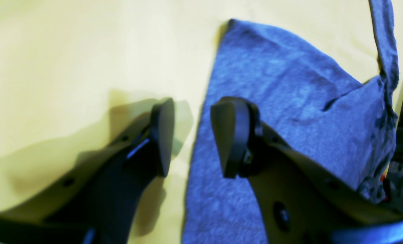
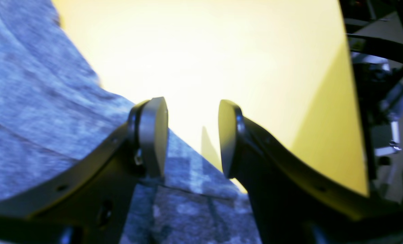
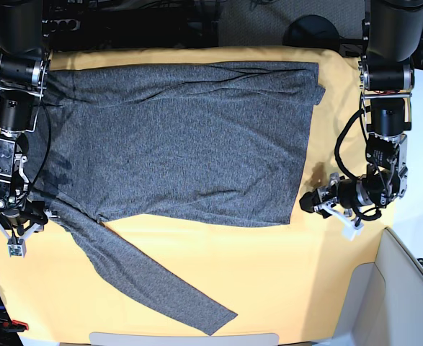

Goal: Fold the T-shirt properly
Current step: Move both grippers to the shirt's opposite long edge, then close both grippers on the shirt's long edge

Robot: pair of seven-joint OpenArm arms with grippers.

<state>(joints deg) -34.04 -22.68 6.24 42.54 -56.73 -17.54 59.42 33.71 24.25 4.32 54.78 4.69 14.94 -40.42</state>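
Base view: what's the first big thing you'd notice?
The big dark-grey T-shirt spread flat across the yellow-orange cloth sheet, with one long sleeve trailing toward the front edge. A robot arm waits at each side: the left gripper by the shirt's edge, the right gripper opposite, both with open jaws.

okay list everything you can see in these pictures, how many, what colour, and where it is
T-shirt: one, dark grey, long sleeves, spread flat across the middle of the table; one sleeve trails toward the near edge.
Cloth sheet: one, yellow-orange, covering the table under the T-shirt.
Panel: one, pale grey, at the near corner on the left arm's side.
Left gripper: one, black, jaws apart and empty, at the T-shirt's edge, one finger over the grey fabric and the other over the sheet.
Right gripper: one, black, jaws apart and empty, low over the T-shirt's edge.
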